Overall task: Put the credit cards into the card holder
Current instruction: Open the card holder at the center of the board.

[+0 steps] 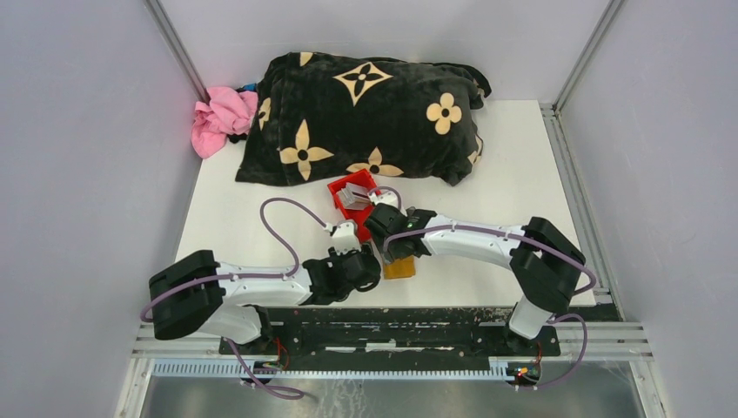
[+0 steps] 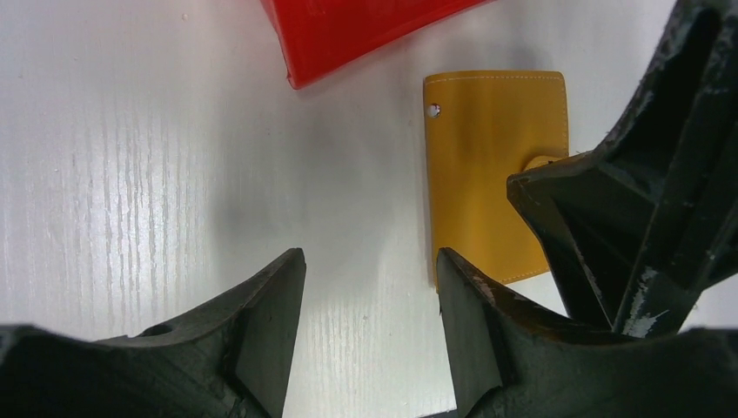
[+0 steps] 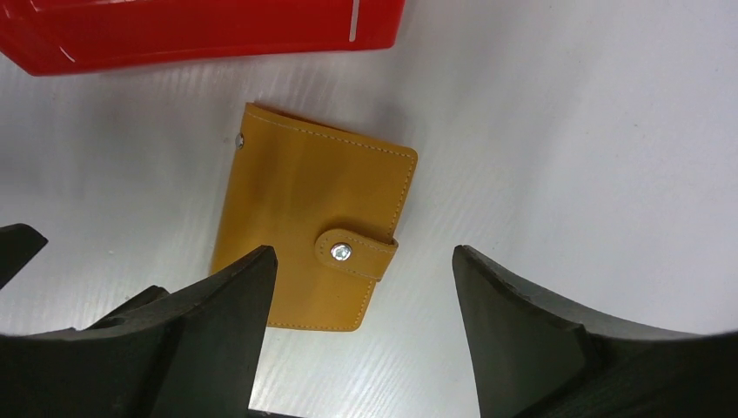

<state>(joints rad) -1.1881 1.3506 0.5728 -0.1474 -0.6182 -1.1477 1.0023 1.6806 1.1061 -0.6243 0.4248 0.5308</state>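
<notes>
Under spread right claw (image 3: pixel 361 261), beside spread left claw (image 2: pixel 370 261), card holder (image 3: pixel 305 192) partly hidden.

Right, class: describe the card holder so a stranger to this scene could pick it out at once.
Start at the black flowered blanket at the far end; just in front of it stands a red bin. Nearer than the bin, a flat card holder lies on the white table. It is the only mustard-tan thing there, folded shut by a strap with a metal snap.
</notes>
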